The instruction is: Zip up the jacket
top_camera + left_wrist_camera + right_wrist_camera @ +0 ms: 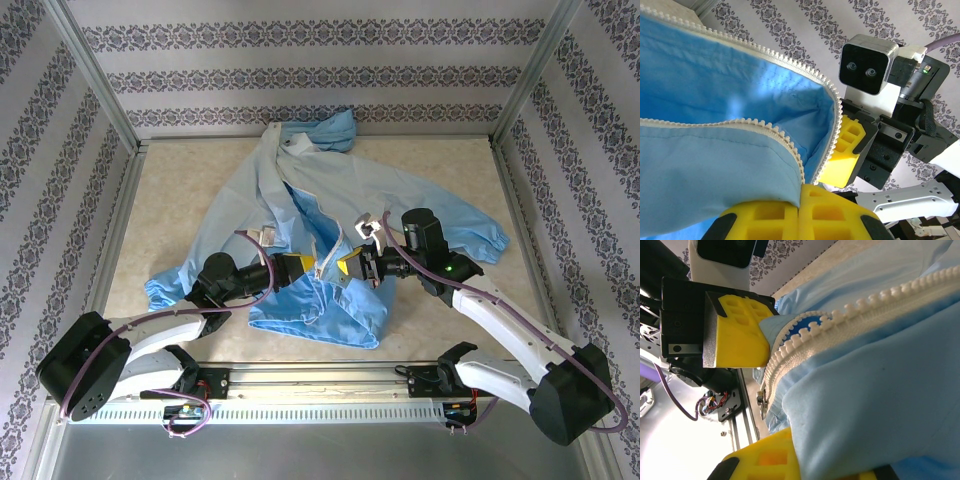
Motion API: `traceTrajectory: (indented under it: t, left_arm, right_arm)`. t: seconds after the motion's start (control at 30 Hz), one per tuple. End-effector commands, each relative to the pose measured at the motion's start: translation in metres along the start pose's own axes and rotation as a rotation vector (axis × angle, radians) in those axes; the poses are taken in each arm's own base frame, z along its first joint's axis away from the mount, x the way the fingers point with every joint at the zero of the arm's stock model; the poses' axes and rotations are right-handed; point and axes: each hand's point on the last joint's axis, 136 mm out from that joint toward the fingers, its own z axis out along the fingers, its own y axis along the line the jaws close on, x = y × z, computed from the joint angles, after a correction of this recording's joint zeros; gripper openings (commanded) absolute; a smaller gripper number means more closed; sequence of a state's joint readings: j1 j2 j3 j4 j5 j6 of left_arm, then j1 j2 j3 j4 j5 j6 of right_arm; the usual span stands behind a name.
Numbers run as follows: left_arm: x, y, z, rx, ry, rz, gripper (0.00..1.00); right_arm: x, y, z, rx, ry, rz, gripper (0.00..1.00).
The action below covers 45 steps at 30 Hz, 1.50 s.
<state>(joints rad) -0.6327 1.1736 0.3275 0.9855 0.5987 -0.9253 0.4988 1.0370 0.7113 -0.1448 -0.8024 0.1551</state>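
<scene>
Left pincer [317, 264], right pincer [344, 266] clamp jacket [300, 180] edges (mid-table [450, 170]).

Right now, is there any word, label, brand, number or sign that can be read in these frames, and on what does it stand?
None can be read.
The jacket shows plain blue fabric and a white zipper, with no print or logo in sight.
The wallpaper carries only an ornamental pattern, no letters.
The camera housing on the right arm bears no lettering.

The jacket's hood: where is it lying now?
In the top view, the hood lies at the far edge of the table, by the back wall.
</scene>
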Motion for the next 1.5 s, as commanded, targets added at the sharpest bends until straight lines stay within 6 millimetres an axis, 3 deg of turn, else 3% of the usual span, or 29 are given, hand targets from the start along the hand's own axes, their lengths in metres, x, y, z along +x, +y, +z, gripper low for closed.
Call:
traceTrajectory:
  t: [0.0, 0.5, 0.93, 1.47]
  left_arm:
    - [-0.009, -0.013, -0.003, 0.059, -0.031, 0.032, 0.0]
    - [-0.004, -0.011, -0.009, 0.045, -0.031, 0.031, 0.0]
    - [-0.019, -0.017, -0.006, 0.05, -0.07, 0.045, 0.0]
    - [-0.019, -0.015, 0.001, 0.06, -0.057, 0.034, 0.0]
  right_arm:
    - [-0.01, 0.005, -0.003, -0.029, -0.034, -0.031, 0.0]
    - [-0.014, 0.005, -0.002, -0.031, -0.042, -0.028, 0.0]
    - [-0.012, 0.006, -0.002, -0.038, -0.035, -0.029, 0.0]
    - [-0.011, 0.006, 0.001, -0.05, -0.027, -0.029, 0.0]
